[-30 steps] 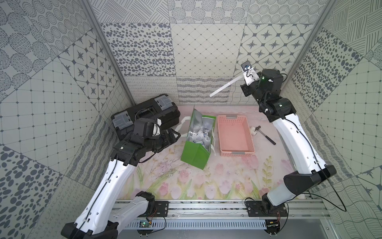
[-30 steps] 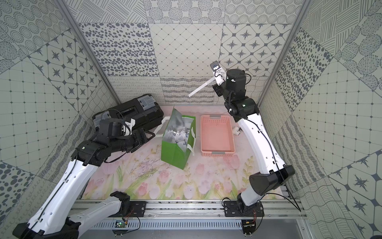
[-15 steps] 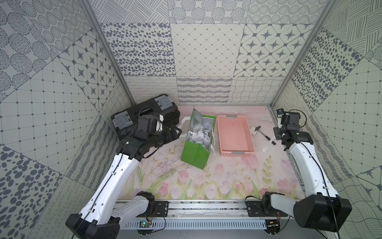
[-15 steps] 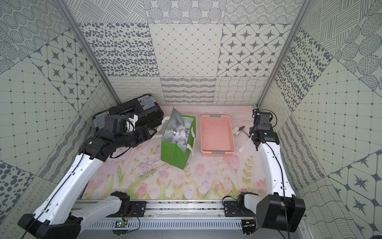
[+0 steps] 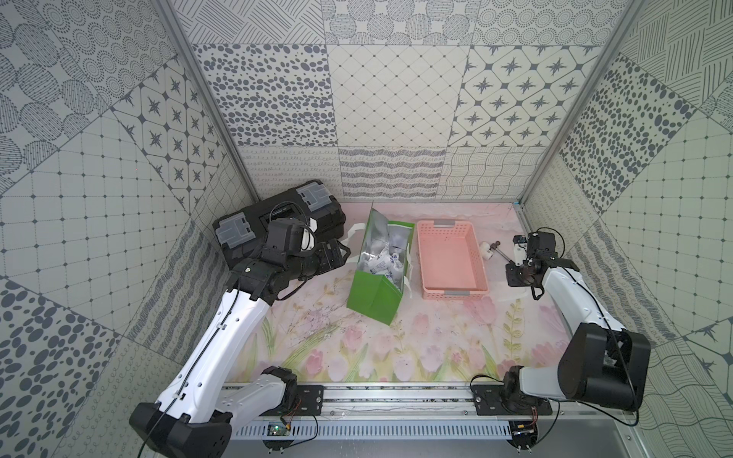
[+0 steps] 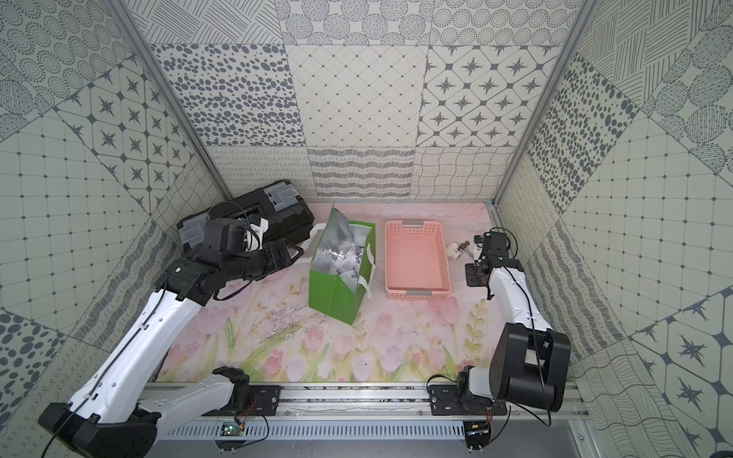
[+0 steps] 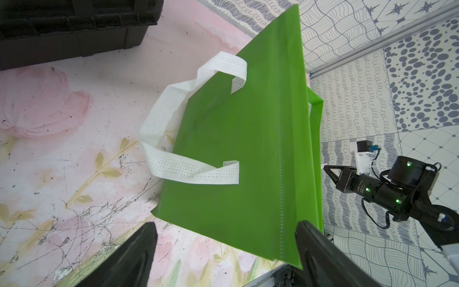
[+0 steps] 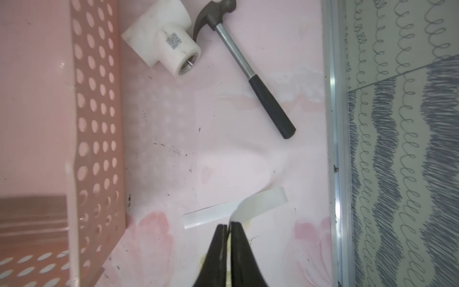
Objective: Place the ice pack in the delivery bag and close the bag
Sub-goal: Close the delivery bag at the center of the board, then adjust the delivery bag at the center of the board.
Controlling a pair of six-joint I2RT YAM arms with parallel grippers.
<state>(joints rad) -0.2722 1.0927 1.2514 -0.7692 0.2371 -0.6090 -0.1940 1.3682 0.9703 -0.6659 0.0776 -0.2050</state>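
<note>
The delivery bag (image 5: 373,295) stands upright in the middle of the desk (image 5: 396,349) with its foil mouth agape. The ice pack (image 5: 384,262), white with blue print, lies inside it. At the bag's 9 o'clock the left pincer (image 5: 340,255) is spread wide and empty, placed to steady the wall. At 3 o'clock, past the pink basket (image 5: 482,273), the right pincer (image 8: 228,225) is nearly closed, seemingly nipping a white strip (image 8: 211,213).

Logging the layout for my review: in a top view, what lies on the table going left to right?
Black toolbox → green delivery bag → pink perforated basket → white pipe tee → hammer.
</note>
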